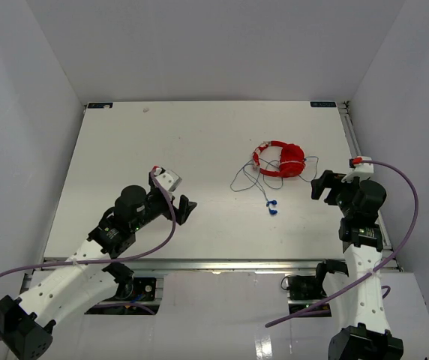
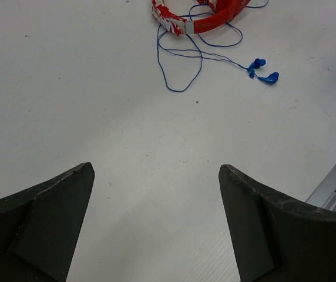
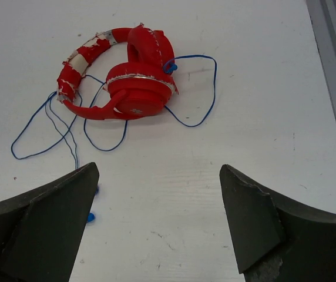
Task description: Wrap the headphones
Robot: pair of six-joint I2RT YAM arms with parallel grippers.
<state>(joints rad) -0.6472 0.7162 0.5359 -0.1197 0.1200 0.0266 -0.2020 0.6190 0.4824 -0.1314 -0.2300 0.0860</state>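
Two arms work one white counter (image 1: 199,142), the biggest thing in the top view, with grey walls at 9, 12 and 3 o'clock. The left arm (image 1: 87,262) reaches in from 7 o'clock and the right arm (image 1: 361,247) from 5 o'clock, each trailing a thick purple robot cable (image 1: 411,206). The left hand (image 1: 180,204) is at roughly 8 o'clock of counter centre, released, jaws spread wide, nothing between them. Its wrist view shows bare counter between the two dark fingers (image 2: 44,223). The right hand (image 1: 325,184) is near the 3 o'clock edge, also released and wide apart, gripping nothing, and not touching the headphones. The headphones (image 1: 280,159) lie flat on the counter at about 2 o'clock of centre, just beside the right hand at its 10 o'clock, well apart from the left hand. In the right wrist view the headphones (image 3: 135,94) show red earcups stacked close together, with the red-and-white headband arcing off toward 9 o'clock. The thin dark cable (image 1: 241,178) is loose, lying in open loops on the counter at 8 o'clock of the earcups, with another loop at 3 o'clock (image 3: 206,94). The small blue earbuds lie at 7 o'clock of the headphones, apart from them and clear of both hands. They are seen sharper in the left wrist view (image 2: 263,71).
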